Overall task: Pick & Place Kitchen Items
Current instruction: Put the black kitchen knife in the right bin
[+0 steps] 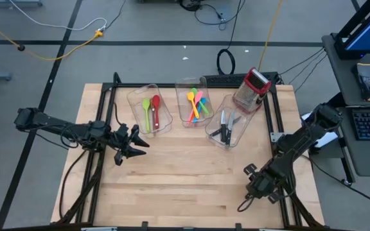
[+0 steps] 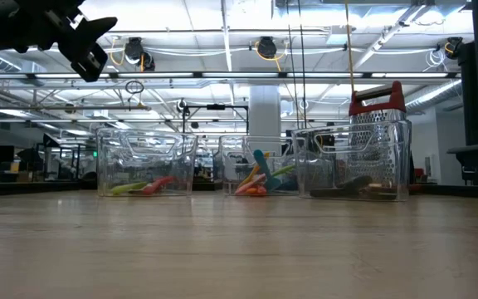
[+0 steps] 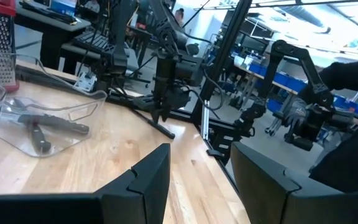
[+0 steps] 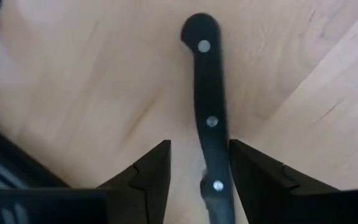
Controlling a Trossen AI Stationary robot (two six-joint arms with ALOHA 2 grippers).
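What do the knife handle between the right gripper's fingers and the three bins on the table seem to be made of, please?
Knife handle: matte black, likely plastic or stained wood, with three shiny metal rivets. Bins: clear, glossy plastic; the utensils show through their walls. Table: pale wood, judging by the plank seams and grain.

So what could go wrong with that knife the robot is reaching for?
The right gripper straddles the black-handled knife near one end of the handle, with its fingers open. Gripped that far from the middle, the knife might tip or slip when lifted. It lies well in from the table's edge, though, so a nudge wouldn't push it off.
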